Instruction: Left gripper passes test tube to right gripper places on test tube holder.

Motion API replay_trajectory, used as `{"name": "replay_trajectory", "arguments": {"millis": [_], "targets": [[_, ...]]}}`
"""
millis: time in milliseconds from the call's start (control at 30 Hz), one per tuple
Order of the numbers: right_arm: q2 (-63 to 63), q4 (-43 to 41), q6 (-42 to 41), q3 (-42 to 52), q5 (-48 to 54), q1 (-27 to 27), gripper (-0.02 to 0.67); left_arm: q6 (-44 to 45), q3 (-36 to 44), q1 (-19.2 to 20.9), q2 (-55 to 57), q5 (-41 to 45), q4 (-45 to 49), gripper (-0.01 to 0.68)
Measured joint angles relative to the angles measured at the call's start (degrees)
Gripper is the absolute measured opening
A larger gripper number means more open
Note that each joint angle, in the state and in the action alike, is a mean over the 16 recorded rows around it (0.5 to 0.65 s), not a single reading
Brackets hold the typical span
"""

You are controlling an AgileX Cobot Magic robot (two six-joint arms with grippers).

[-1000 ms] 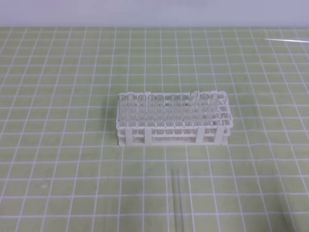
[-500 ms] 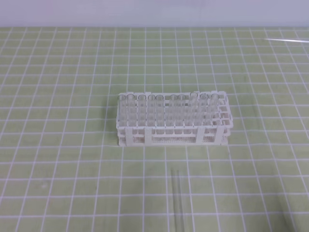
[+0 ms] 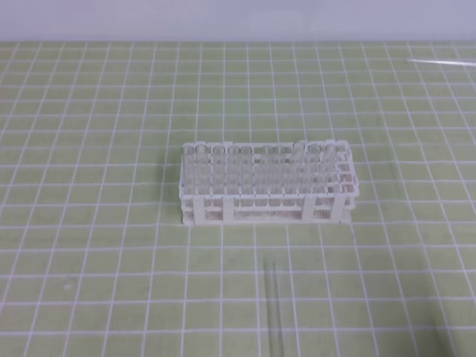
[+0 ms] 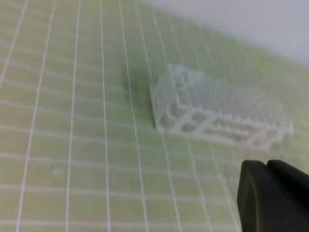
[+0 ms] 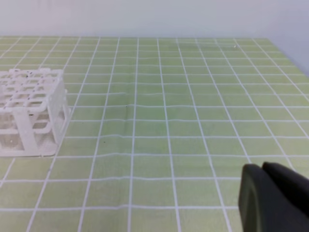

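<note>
The white test tube holder (image 3: 262, 213) stands mid-table with several clear tubes upright in its holes. A single clear test tube (image 3: 274, 309) lies flat on the green grid mat in front of it, pointing toward the near edge. Neither gripper shows in the exterior high view. In the left wrist view the left gripper (image 4: 266, 165) fills the lower right corner, its black fingers pressed together and holding nothing, and the holder (image 4: 217, 113) is blurred ahead. In the right wrist view the right gripper (image 5: 262, 167) looks the same, with the holder (image 5: 29, 111) at far left.
The green mat with white grid lines (image 3: 89, 223) covers the whole table up to a pale back wall. A thin clear rod-like object (image 3: 440, 62) lies at the far right back.
</note>
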Motion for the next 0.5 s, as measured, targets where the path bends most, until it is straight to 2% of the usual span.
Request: {"name": "replay_trajectory", "arguments": {"millis": [233,500], "targets": [[0.03,0.00,0.00,0.00,0.00,0.00,-0.002,7.97,-11.42,-1.93,15.80,14.19,-1.09,0.000],[0.03,0.00,0.00,0.00,0.00,0.00,-0.002,9.94,-16.94,-7.61,31.23,19.19,-0.20,0.000]]}}
